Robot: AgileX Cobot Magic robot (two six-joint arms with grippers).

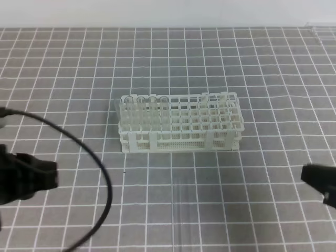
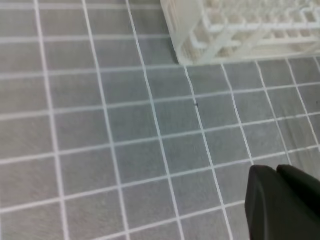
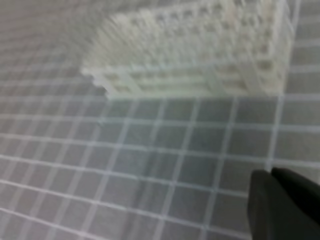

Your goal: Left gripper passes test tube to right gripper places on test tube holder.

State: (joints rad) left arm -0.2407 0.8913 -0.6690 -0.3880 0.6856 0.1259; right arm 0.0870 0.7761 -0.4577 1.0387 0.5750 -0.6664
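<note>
Both grippers closed, empty: left gripper, right gripper. Test tube lies flat between them, nearer me than the test tube holder. I judge it light, slick, breakable; I'd pinch mid-length, gently.

Right gripper cut off at frame edge, test tube holder blurred in right wrist view

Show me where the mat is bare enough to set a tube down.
Bare mat behind the rack. In front, a tube lies between the left gripper and right gripper; bare only beside it. Rack's left end is crowded with tubes.
</note>
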